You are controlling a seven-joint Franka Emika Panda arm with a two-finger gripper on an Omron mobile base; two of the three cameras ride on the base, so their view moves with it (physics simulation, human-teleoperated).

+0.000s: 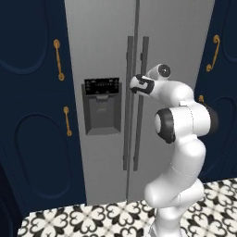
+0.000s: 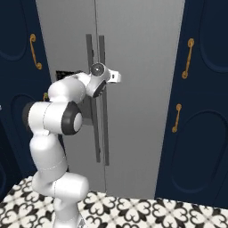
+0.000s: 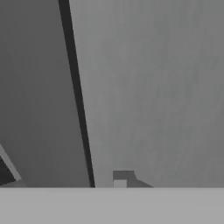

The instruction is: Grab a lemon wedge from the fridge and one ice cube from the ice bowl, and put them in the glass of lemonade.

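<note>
The tall light-grey fridge (image 1: 106, 92) with a dark dispenser panel (image 1: 102, 105) on its left door stands shut between navy cabinets with gold handles (image 1: 28, 115). Its two long dark-grey vertical door handles (image 1: 137, 102) run side by side along the middle seam. The white arm reaches forward with the pincer (image 1: 135, 84) right at these handles, at about the height of the dispenser's top; in the right base view the pincer (image 2: 115, 77) sits just over the right-hand bar. Whether the jaws are clamped on a bar or merely beside it I cannot tell, since the wrist hides the tips. The hand view looks flat onto the grey door face, a dark-grey handle bar running down its left side.

The step in hand appears to be opening the fridge, the first of the task; the lemon wedge is presumably inside, behind the closed doors. Next, the pincer likely needs a firm hold on one bar, then a pull outward along the door's arc, with the base perhaps backing off to give the door room.
</note>
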